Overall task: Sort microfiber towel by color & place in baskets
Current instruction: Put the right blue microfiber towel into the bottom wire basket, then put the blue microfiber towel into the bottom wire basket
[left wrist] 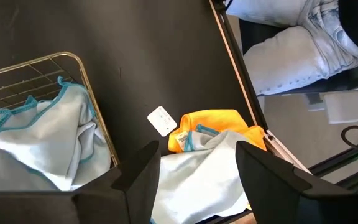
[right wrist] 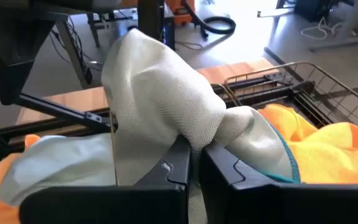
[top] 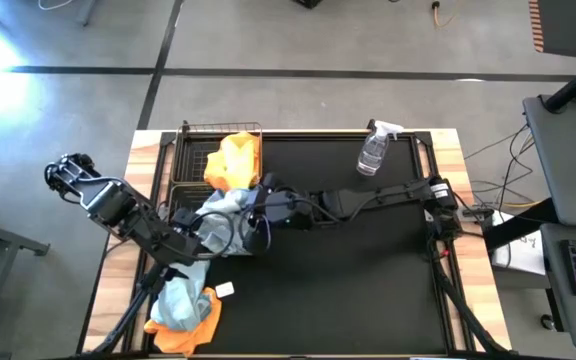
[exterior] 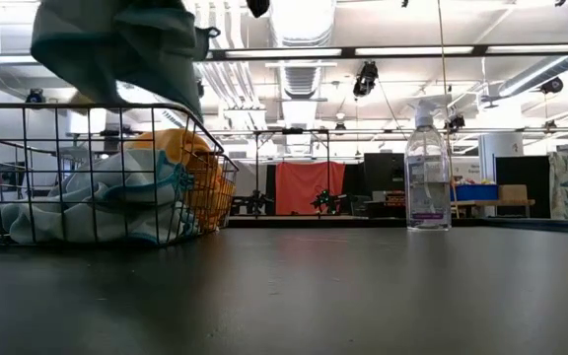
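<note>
Two brass-coloured wire baskets stand at the table's far left. The farther basket (top: 223,128) holds orange-yellow towels (top: 236,160); the nearer one (left wrist: 73,59) holds pale blue-grey towels (left wrist: 36,137). My right gripper (right wrist: 196,155), reaching in from the right, is shut on a pale blue-grey towel (right wrist: 160,87) held up over the nearer basket (exterior: 205,128). My left gripper (left wrist: 197,177) is open above a loose pile near the table's left front, where a pale towel (left wrist: 197,162) lies on an orange one (left wrist: 213,121). My right gripper pinches a bunched fold of the pale towel (right wrist: 197,127) between its two fingers, with several layers gathered there. The fingers come nearly level from the table's right side. The towel is lifted clear and droops (exterior: 116,49) above the nearer basket.
A clear spray bottle (top: 373,152) stands upright at the far right of the table. A small white tag (top: 225,290) lies beside the loose pile. The dark mat (top: 348,280) stretches bare across the middle and right.
</note>
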`<state>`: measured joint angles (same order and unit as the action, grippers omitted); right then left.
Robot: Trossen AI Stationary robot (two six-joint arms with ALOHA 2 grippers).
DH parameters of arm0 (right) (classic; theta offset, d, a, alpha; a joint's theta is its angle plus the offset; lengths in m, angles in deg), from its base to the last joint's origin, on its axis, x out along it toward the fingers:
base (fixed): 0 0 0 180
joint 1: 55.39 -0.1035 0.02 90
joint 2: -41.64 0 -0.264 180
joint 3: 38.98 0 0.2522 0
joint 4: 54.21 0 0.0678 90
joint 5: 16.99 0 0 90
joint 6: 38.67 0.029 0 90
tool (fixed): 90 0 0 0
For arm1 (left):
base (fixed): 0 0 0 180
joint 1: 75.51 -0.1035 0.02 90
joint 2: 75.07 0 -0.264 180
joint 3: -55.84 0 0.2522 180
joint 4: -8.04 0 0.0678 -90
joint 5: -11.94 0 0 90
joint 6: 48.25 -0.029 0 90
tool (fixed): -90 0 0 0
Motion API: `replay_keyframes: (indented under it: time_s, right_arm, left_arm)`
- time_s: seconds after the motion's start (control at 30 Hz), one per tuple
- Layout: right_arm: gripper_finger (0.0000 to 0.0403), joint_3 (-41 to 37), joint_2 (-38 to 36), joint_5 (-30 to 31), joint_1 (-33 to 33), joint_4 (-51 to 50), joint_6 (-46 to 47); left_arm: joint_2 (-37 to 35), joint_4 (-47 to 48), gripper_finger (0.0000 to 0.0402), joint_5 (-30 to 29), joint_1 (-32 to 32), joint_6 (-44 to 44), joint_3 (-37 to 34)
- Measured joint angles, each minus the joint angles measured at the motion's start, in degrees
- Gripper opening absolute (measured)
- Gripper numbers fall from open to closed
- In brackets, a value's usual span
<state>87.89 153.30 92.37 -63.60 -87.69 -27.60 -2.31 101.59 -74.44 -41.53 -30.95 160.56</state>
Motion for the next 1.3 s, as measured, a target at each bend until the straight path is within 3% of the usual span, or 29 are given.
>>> replay_keyframes:
  time_s: [0.17,0.47,0.63,0.9,1.3]
  right_arm:
    - [0.0034,-2.46,0.0,0.04,0.0,4.68,-1.24]
    - [0.0144,-3.97,0.0,-0.32,0.0,5.89,-1.61]
    - [0.0179,-3.97,-0.09,-0.74,-0.21,5.18,-0.06]
    - [0.0174,-1.05,-0.24,-17.54,-2.26,-8.12,10.66]
    - [0.0135,-1.04,-0.24,-18.31,-11.38,-27.11,17.41]
  left_arm:
    - [-0.05,-0.02,0.0194,0.0,0.02,0.0,0.0]
    - [-0.12,0.0,0.0194,0.0,0.02,0.0,0.0]
    - [-0.16,0.0,0.0194,0.0,0.06,0.27,0.0]
    - [-0.16,-0.14,0.0194,0.36,0.39,2.75,0.0]
    - [3.71,-9.34,0.0194,0.35,0.37,2.78,0.04]
